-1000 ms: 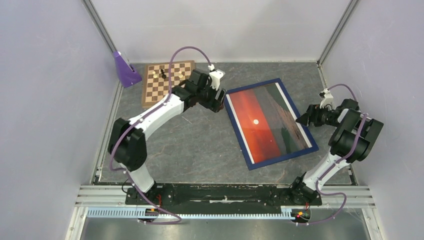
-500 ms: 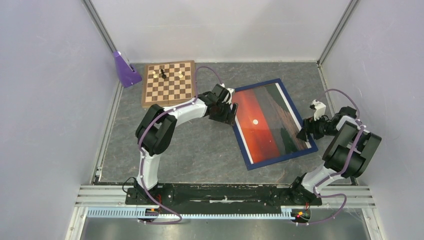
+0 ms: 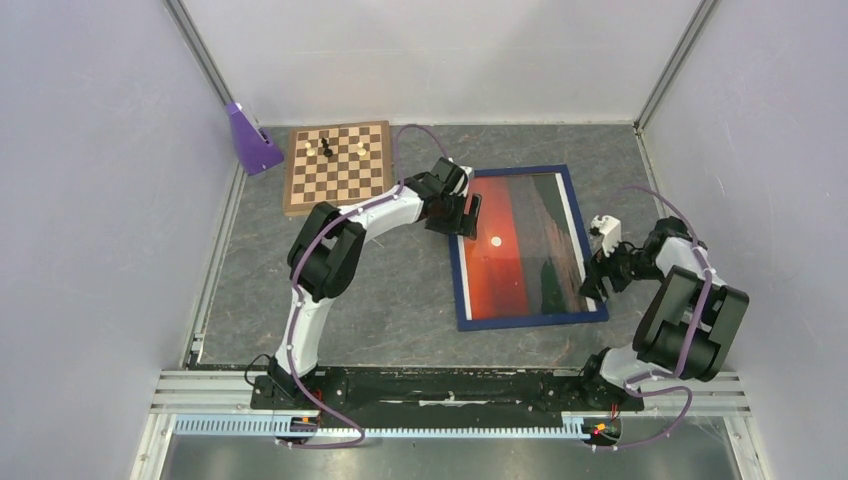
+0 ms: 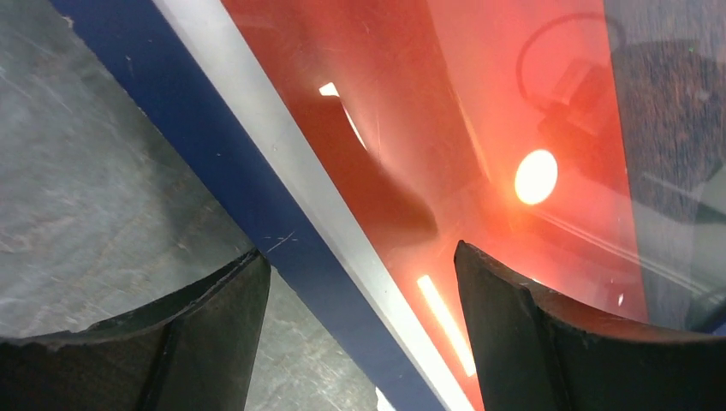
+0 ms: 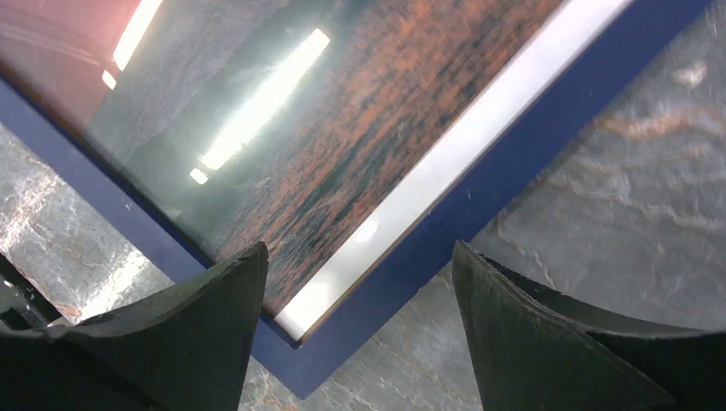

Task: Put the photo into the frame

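**Step in hand.** The photo [image 3: 510, 265] lies inside the frame [image 3: 530, 323], which rests flat and face-up on the bench [image 3: 380, 290]. Insertion appears complete. The present step is judged to be final positioning or release.

**Tool state.**
- The left tool [image 3: 468, 215] stands at the frame's left rail, near its far corner. Its jaws are apart and straddle the rail, one finger on the bench side and one over the print. It is clamped on nothing.
- The right tool [image 3: 592, 285] stands at the frame's right rail, near the near corner. Its jaws are apart with the rail between them.
- Contact with the rails cannot be confirmed.

**Next move.** Probably a straight lift clear of both rails, since sideways travel could drag the frame. Any further shift would need both tools to act together.

**Materials.**
- Frame: thin rectangular rails, dark blue and matte, with a faint scratch in the left wrist view.
- Glazing: glossy, mirroring strip lights.
- Photo: red-orange sky, small white sun [image 4: 536, 176], dark rippled sea and white edge strips.
- Bench: grey, mottled and stone-like.
- Fingers [image 4: 214, 334]: black and curved, with rough edges.
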Available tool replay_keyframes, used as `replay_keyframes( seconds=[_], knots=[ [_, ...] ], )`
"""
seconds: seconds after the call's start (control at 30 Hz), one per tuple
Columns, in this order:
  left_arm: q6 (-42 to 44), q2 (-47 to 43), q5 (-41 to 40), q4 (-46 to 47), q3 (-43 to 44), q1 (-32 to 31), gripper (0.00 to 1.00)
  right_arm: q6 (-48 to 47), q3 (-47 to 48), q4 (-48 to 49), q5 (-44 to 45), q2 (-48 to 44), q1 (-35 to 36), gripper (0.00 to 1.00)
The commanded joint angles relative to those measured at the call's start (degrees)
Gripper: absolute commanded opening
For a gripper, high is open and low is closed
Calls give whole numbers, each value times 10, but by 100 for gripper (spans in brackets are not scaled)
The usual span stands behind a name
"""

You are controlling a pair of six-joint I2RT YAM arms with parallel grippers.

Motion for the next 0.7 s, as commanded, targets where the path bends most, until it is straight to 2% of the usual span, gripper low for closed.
replay_keyframes(
  seconds=[0.0,0.27,0.43,0.5,0.57,0.67],
  knots=[
    [52,36,4,-6,73,-5,84,-40,-23,-64,-61,-42,53,81],
    [134,82,-36,-34,175,14,85,-58,-55,-76,-95,-83,163,82],
    [155,95,-51,-50,230,32,87,-31,-40,-63,-110,-79,185,81],
    [153,91,-48,-53,235,40,87,6,-23,-41,-90,-79,182,80],
    [154,80,-48,-56,232,45,87,75,-17,28,-64,-98,173,80],
    [155,47,-42,-57,209,50,87,176,-19,132,26,-131,169,80]
  ],
)
